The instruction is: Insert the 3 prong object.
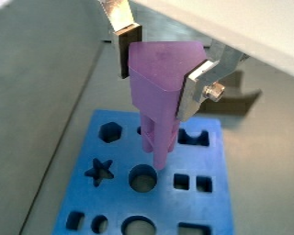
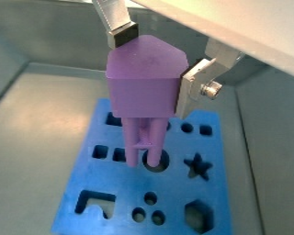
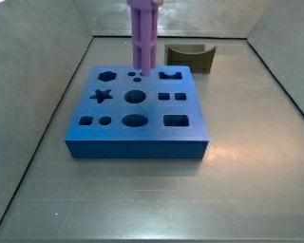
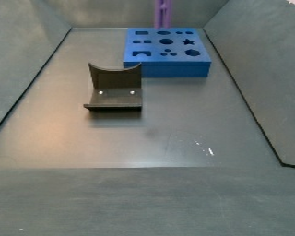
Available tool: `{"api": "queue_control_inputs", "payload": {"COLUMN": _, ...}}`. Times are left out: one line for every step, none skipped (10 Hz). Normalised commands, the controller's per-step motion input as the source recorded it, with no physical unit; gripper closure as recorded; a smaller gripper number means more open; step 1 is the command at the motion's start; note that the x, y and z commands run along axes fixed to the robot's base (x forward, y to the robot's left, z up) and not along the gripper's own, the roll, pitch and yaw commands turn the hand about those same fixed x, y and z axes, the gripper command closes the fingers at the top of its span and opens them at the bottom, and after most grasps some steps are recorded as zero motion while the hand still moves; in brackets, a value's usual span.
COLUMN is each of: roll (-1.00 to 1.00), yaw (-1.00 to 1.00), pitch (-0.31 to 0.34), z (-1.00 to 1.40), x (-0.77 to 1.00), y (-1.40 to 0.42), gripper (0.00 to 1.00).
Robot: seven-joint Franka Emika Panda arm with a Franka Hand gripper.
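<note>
**Purple piece poised over the blue block**

A grey metal floor with low walls fills both side views. Nearest in a side view sits the dark olive arch block (image 4: 114, 88), well apart from the work. Beyond it, toward one o'clock, lies the blue block (image 4: 169, 53) with its shaped holes.

The gripper (image 2: 158, 57) hangs above the block, its silver fingers (image 1: 121, 41) clamped on the broad upper end of the 3 prong object (image 2: 144, 92). The piece stands upright, long axis vertical, straight below the jaws, prongs down.

Its lower end hangs in the air, clear of the three small holes (image 3: 138, 72) by the block's far edge. The prongs have not entered. The gripper is cropped from both side views.
</note>
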Motion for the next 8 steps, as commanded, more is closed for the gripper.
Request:
{"api": "queue_control_inputs", "payload": {"roll": 0.0, "yaw": -0.64, "pitch": -0.066, "z": -0.37, "x": 0.0, "y": 0.37, "gripper": 1.0}}
{"api": "queue_control_inputs", "payload": {"roll": 0.0, "yaw": -0.56, "pitch": -0.059, "z": -0.38, "x": 0.03, "y": 0.47, "gripper": 1.0}}
{"api": "queue_control_inputs", "payload": {"roll": 0.0, "yaw": -0.5, "pitch": -0.077, "z": -0.34, "x": 0.03, "y": 0.52, "gripper": 1.0}}
{"api": "queue_control_inputs", "payload": {"roll": -0.08, "yaw": -0.27, "pitch": -0.077, "z": -0.34, "x": 0.0, "y": 0.65, "gripper": 1.0}}
{"api": "queue_control_inputs", "payload": {"roll": -0.22, "yaw": 0.0, "pitch": -0.076, "z": -0.23, "x": -0.09, "y": 0.8, "gripper": 1.0}}
{"api": "queue_control_inputs", "payload": {"roll": -0.24, "yaw": 0.0, "pitch": -0.039, "z": -0.15, "x": -0.07, "y": 0.71, "gripper": 1.0}}
{"api": "queue_control_inputs", "payload": {"roll": -0.09, "yaw": -0.3, "pitch": -0.029, "z": -0.09, "x": -0.28, "y": 0.25, "gripper": 1.0}}
{"api": "queue_control_inputs", "payload": {"roll": 0.0, "yaw": -0.37, "pitch": -0.019, "z": -0.08, "x": -0.28, "y": 0.0, "gripper": 1.0}}
